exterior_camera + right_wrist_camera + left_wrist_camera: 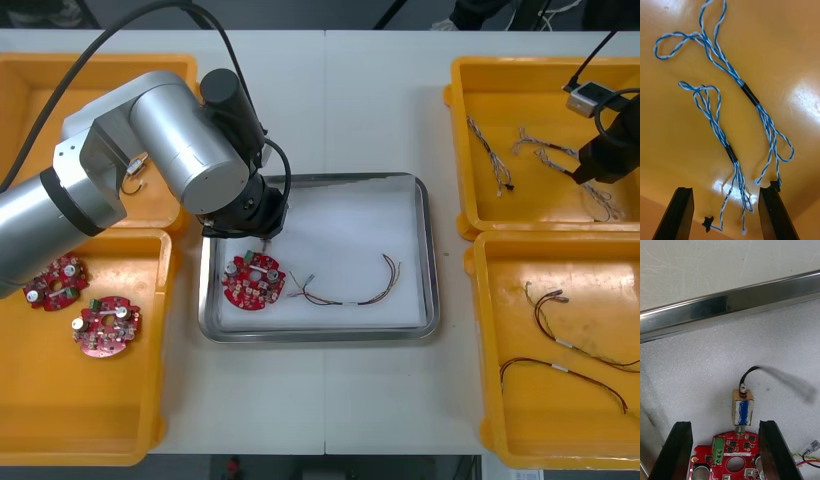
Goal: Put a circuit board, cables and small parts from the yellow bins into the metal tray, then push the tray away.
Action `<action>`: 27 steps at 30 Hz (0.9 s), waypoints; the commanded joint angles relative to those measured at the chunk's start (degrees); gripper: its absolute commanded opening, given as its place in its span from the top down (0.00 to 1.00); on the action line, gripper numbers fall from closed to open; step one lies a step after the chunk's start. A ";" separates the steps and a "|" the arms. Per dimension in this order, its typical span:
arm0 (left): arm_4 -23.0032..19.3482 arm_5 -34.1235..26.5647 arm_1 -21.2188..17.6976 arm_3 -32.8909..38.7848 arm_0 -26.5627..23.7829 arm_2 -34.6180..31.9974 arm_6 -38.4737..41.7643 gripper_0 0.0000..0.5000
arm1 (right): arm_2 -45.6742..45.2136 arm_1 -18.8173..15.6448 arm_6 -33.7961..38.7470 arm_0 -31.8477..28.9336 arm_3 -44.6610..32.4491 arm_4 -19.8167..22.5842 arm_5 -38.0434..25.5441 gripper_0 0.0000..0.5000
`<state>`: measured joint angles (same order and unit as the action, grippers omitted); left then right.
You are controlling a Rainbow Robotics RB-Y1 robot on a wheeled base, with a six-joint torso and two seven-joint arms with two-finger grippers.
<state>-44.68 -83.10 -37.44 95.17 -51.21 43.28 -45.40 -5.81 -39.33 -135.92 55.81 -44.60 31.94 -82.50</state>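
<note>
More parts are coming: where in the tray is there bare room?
Bare: far right of the tray, between rim and cable. Crowded: near left corner, where the open left gripper hangs over board and small part. Right gripper: over far right bin.

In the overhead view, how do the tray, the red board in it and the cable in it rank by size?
1. Tray.
2–3, unsure: cable spans wider, board covers more area.
Left gripper hangs open at the board; right gripper open over the far right bin.
</note>
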 commanded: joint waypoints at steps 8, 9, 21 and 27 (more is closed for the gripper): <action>1.44 -0.84 0.88 3.35 0.93 0.23 6.91 0.00 | 1.16 0.57 -2.86 -1.32 -0.84 1.02 6.39 0.00; 1.27 -1.45 0.88 3.79 0.93 0.05 7.08 0.00 | 1.95 0.57 -2.94 -1.32 -0.84 0.93 7.00 0.00; -0.76 -3.91 -0.35 5.20 0.76 -4.69 6.73 0.00 | 4.58 1.45 -3.21 -4.66 -0.67 2.07 10.96 0.00; -2.95 -10.86 -1.67 5.11 0.49 -12.96 -0.30 0.00 | 4.58 1.98 -3.38 -5.19 -0.67 2.07 10.96 0.00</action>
<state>-46.36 -90.51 -37.38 98.39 -51.16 36.23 -41.49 -1.64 -38.37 -137.36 51.19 -44.60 33.47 -72.02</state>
